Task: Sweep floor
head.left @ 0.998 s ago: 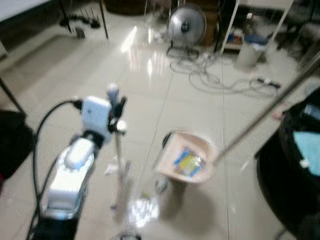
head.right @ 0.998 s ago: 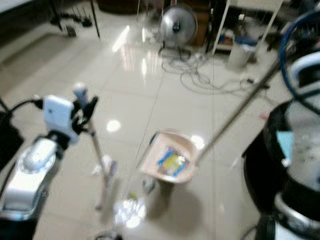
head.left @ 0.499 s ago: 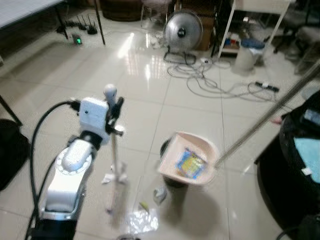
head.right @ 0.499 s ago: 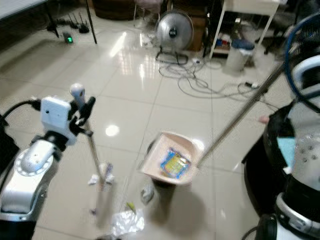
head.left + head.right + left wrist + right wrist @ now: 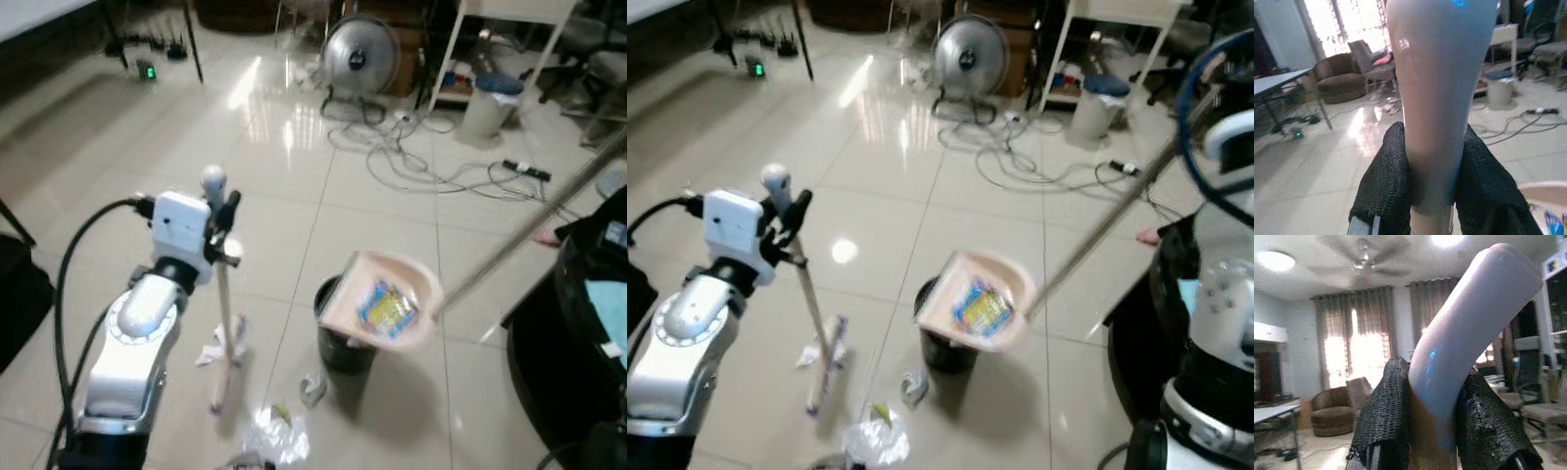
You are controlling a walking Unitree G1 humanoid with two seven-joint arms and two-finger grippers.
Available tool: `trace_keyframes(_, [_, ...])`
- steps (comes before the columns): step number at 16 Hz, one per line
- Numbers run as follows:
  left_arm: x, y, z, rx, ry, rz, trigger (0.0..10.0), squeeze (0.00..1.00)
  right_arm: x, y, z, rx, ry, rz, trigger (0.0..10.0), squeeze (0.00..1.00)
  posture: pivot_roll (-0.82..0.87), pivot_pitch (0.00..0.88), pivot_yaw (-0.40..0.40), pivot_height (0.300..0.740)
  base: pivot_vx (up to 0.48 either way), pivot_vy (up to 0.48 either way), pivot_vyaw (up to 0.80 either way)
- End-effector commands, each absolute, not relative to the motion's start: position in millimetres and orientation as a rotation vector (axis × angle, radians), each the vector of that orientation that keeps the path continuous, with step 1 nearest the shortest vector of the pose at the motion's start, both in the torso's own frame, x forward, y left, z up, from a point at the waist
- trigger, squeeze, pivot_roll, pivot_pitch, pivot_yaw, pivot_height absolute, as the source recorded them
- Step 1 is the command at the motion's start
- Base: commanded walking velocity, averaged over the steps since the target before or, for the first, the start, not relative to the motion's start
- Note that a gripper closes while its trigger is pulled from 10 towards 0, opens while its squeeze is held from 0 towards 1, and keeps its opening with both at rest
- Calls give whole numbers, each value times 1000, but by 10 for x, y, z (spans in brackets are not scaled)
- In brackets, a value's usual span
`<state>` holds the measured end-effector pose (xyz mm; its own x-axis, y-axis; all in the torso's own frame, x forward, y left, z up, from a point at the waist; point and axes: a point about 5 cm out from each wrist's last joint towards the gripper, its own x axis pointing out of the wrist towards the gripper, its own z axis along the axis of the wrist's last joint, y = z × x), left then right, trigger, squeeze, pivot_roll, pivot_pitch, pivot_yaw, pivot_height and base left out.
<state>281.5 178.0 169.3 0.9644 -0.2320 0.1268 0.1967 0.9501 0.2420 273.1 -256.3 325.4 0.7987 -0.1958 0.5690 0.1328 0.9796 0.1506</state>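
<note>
A pale dustpan (image 5: 387, 311) holding a yellow-and-blue wrapper (image 5: 389, 306) hangs tilted just above a small black bin (image 5: 338, 345) on the glossy tiled floor (image 5: 294, 176), its long metal handle (image 5: 534, 225) running up toward 2 o'clock. At 9 o'clock from the pan, a slim broom (image 5: 223, 323) stands nearly upright, long axis close to vertical, its head on the floor at 6 o'clock beside scraps of white paper (image 5: 210, 351). A crumpled clear wrapper (image 5: 276, 438) and small bits lie at 7 o'clock from the bin.

The left end effector (image 5: 223, 211) is clamped near the top of the broom handle; the left wrist view shows both black fingers (image 5: 1386, 181) pressed against the pale shaft. The right wrist view shows the right end effector (image 5: 1437, 431) closed on a curved pale handle, with curtained windows, a ceiling fan and a brown armchair behind. The right eye view alone shows the right arm (image 5: 1220, 333) at 3 o'clock.

At 12 o'clock stand a floor fan (image 5: 361, 54), tangled cables (image 5: 431, 166), a white bin (image 5: 485, 103) and table legs (image 5: 191, 39). A dark round container (image 5: 588, 323) sits at 3 o'clock.
</note>
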Motion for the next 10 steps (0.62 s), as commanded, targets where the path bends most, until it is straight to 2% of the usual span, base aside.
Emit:
trace_keyframes(1, [2798, 1787, 1760, 248, -182, -214, 10000, 0, 2678, -2614, 3310, 82, -685, -207, 10000, 0, 33, 76, -22, 740, 0, 0, 0])
trace_keyframes(5, [2783, 1817, 1762, 254, -177, -205, 10000, 0, 2763, -2526, 3242, -72, -720, -186, 10000, 0, 41, 83, -20, 740, 0, 0, 0])
trace_keyframes(10, [2766, 1830, 1771, 264, -177, -207, 10000, 0, 2931, -2330, 3141, -185, -764, -101, 10000, 0, 58, 87, -17, 740, 0, 0, 0])
